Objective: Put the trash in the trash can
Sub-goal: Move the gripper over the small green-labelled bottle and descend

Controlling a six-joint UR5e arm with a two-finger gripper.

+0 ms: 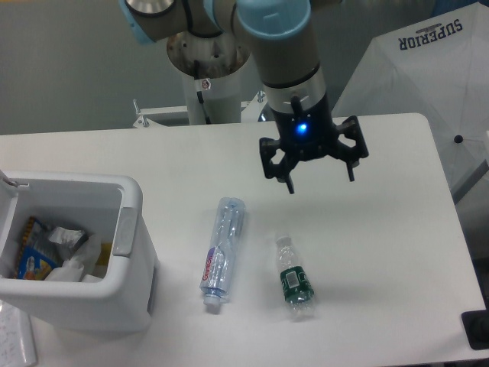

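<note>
1. Longer bottle (pixel 221 254), clear, red-and-blue label, lies flat on the white surface (pixel 382 252) near centre, cap end toward the near edge, base toward the far side.
2. Shorter bottle (pixel 295 278), clear, dark green label, lies flat just right of the longer one, not touching it; cap end points far, base near.
3. Trash can (pixel 126 252), white, rounded corners, grey handle on its right side, stands at the near left of the surface, well left of both bottles. Open top; crumpled paper and colourful wrappers inside.
4. Gripper (pixel 319 173) hangs above the surface, far of the shorter bottle and apart from it, pointing down. Fingers spread apart, nothing between them. Blue light on the wrist lit.
5. Arm comes in from the far top, with its pale base column behind the surface.
6. White fabric printed "SUPERIOR" (pixel 428 46) at far right.
</note>
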